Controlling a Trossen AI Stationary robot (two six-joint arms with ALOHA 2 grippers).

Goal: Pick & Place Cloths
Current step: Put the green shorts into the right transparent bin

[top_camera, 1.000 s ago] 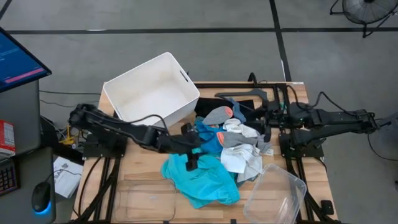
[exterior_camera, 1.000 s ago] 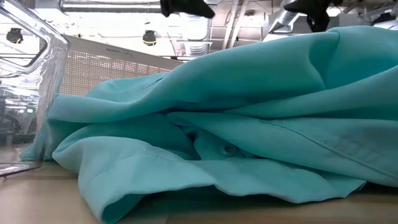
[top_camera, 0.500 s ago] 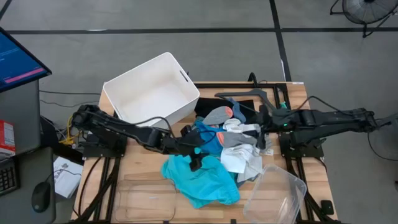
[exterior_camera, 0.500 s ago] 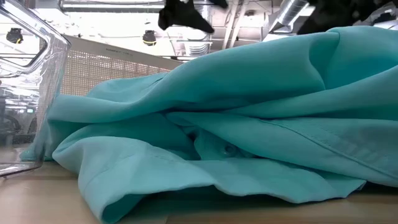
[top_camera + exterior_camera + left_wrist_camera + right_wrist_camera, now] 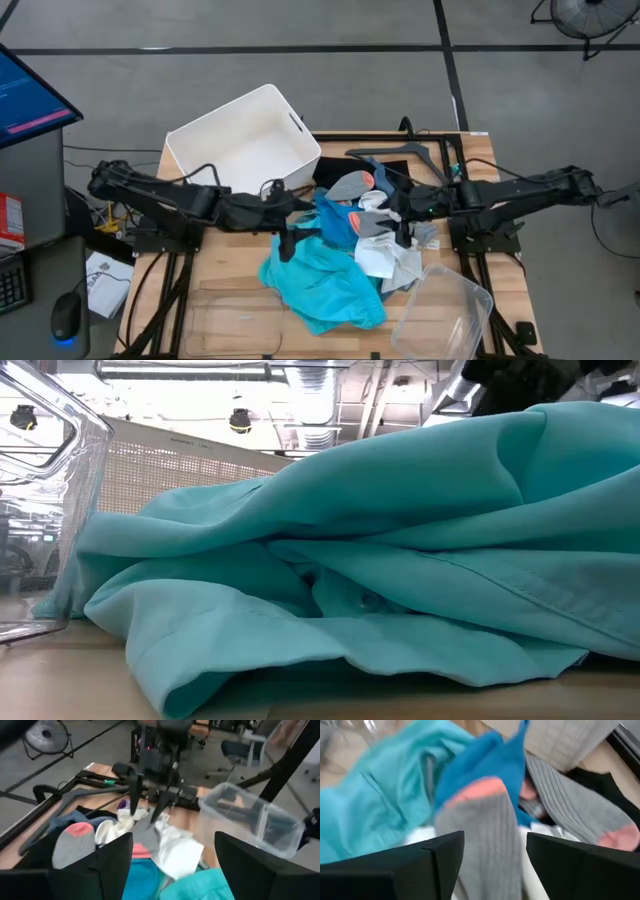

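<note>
A pile of cloths lies mid-table: a bright turquoise garment (image 5: 325,285) (image 5: 400,560) at the near side, a dark teal-blue piece (image 5: 335,220) (image 5: 490,765), grey socks with orange toes (image 5: 352,185) (image 5: 72,842), white rags (image 5: 385,255) (image 5: 175,850) and black fabric (image 5: 395,180). My left gripper (image 5: 288,243) (image 5: 173,840) is open and hovers over the turquoise garment's far left edge. My right gripper (image 5: 402,228) (image 5: 495,837) is open above a grey sock (image 5: 480,825), one finger on either side of it.
A white plastic bin (image 5: 215,115) stands at the far left corner. A clear plastic tub (image 5: 445,305) (image 5: 255,820) lies tipped at the near right, with a clear lid (image 5: 225,320) at the near left. A black hanger (image 5: 400,152) lies beyond the pile.
My left gripper has drawn back from the middle of the turquoise garment toward the table's left and far side. My right gripper has moved toward the left and the near edge, from the table's right side to over the grey and white cloths. The cloths have kept their places.
</note>
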